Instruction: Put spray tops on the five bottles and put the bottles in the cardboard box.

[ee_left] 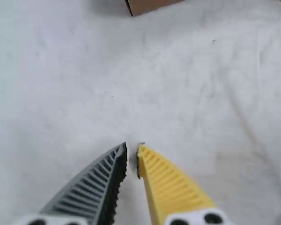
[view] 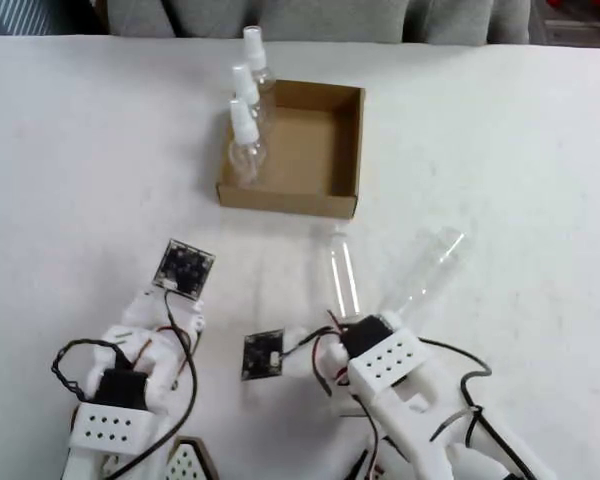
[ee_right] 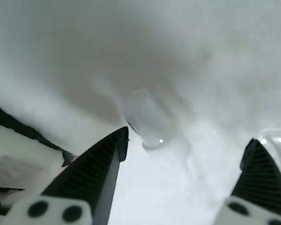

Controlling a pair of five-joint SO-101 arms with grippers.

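Clear bottle (ee_right: pixel 150 123) (blurred) lies facing the wide-open right end effector (ee_right: pixel 188 136); left end effector (ee_left: pixel 132 146) nearly closed.

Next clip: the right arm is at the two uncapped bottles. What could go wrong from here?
1. The open right end effector faces one lying bottle, with the second bottle close beside it; closing could knock either and set it rolling.
2. Three capped bottles stand crowded at the left wall of the cardboard box; adding another might topple them.
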